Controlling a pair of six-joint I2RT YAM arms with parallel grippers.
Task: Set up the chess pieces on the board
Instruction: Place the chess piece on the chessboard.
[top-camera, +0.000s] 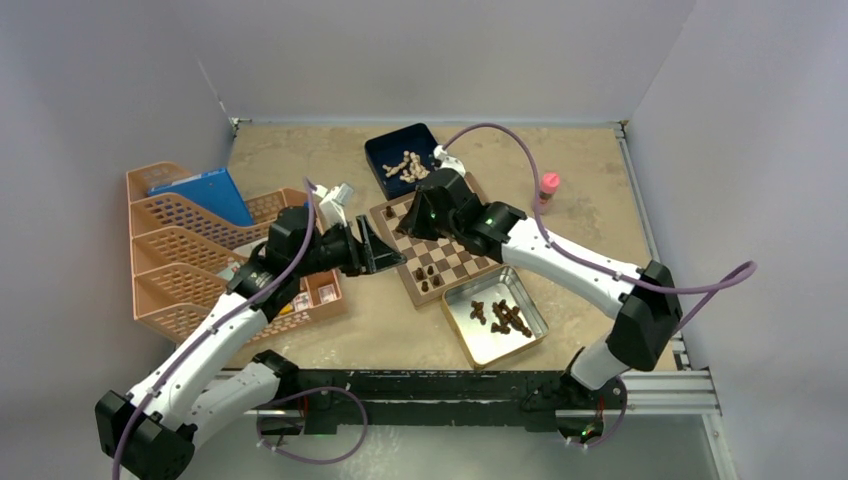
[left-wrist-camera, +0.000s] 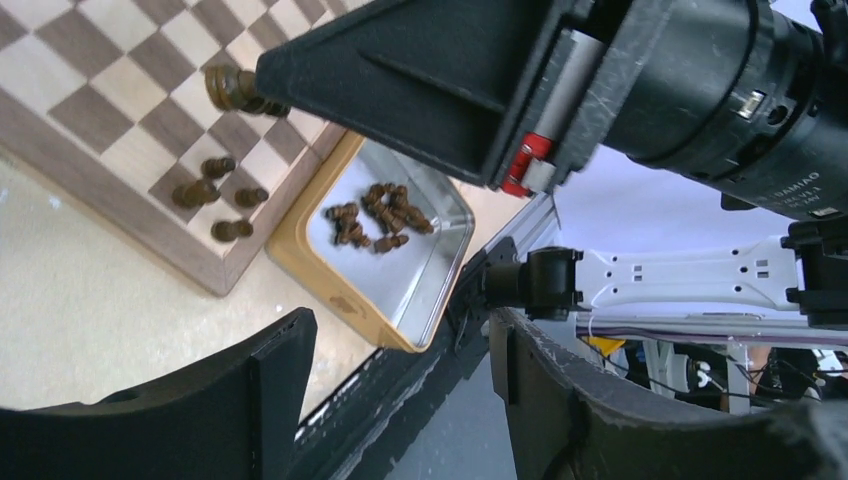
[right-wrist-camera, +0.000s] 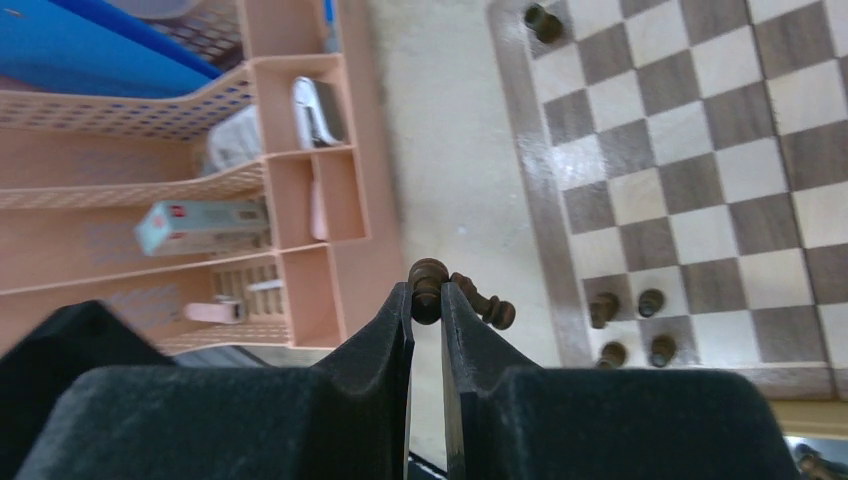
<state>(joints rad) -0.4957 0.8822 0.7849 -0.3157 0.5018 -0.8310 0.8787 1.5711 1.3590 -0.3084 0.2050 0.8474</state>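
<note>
Because many of the chess pieces (top-camera: 505, 317) lie heaped in the silver tin (top-camera: 484, 347) nearest the arm bases, this looks like an early placement with many to follow. Just beyond the tin, four placed pieces (right-wrist-camera: 650, 300) stand in a tight cluster at the near corner of the board (top-camera: 462, 252), so the sensible target is a free square beside them. To the left of the board, the left end effector (left-wrist-camera: 400, 332) hovers with its fingers apart and nothing between them; it is coming to meet the right one and take the piece from it. Farther in, the right end effector (right-wrist-camera: 428, 302) is clamped on the held piece (right-wrist-camera: 428, 278), which in the right wrist view hangs over the bare counter (top-camera: 300, 160) just beside the board's left border. A second piece (right-wrist-camera: 488, 303) shows tilted right behind it, and I cannot tell whether it is caught in the grip or lying below; a pause to check seems wise, since a pinched pair would probably topple on release. After the handover, carry the piece over its square, keep it upright, lower until the base meets the wood, part the fingers slowly, then lift straight up so the neighbours are not brushed. At the far edge, the blue box (top-camera: 383, 152) of cream pieces (top-camera: 408, 166) needs no attention.
</note>
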